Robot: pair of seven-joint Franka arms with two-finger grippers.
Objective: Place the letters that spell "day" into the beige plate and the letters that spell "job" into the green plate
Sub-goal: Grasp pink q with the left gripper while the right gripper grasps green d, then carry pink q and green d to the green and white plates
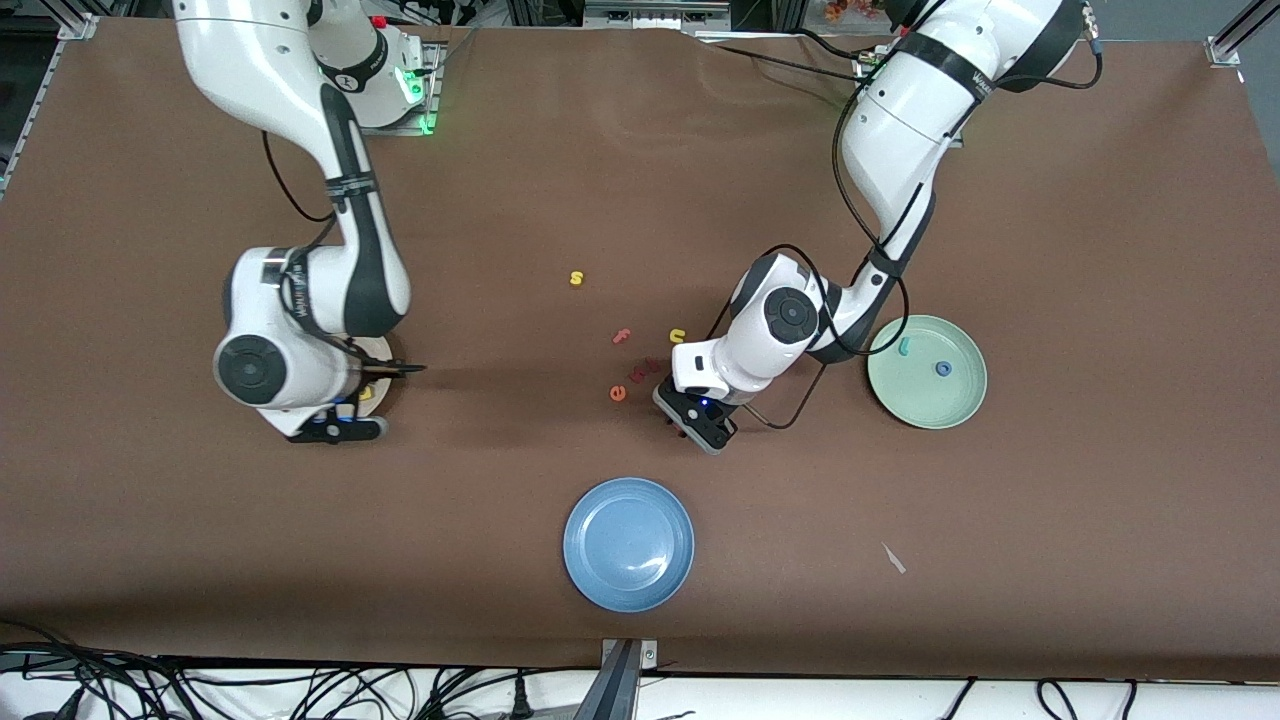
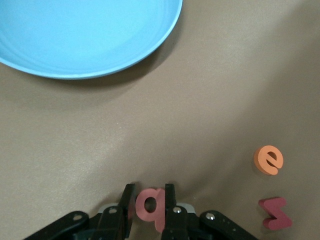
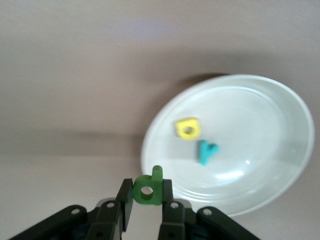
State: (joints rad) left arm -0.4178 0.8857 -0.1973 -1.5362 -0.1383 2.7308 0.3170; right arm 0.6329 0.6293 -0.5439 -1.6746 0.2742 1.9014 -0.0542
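The left gripper (image 2: pixel 149 207) pinches the salmon "b" (image 2: pixel 150 206) low over the table (image 1: pixel 1000 550), near the orange "e" (image 2: pixel 268 160). The right gripper (image 3: pixel 146 202) clamps the green "d" (image 3: pixel 148 188) over the beige plate (image 3: pixel 270 100), which holds the yellow "a" (image 3: pixel 188 128) and teal "y" (image 3: pixel 206 151). The teal "j" (image 1: pixel 904 346) and blue "o" (image 1: pixel 943 369) lie in the green plate (image 1: pixel 905 395).

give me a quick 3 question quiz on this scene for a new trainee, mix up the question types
1. True or false: the left gripper is closed on the salmon-red b.
2. Which letters already lie in the green plate? A) the orange e and pink f B) the teal j and blue o C) the yellow s and u
3. Fill in: the right gripper holds the green d above the rim of the ____ plate, where the yellow a and teal y lie.

Key: 1 true; 2 B; 3 beige
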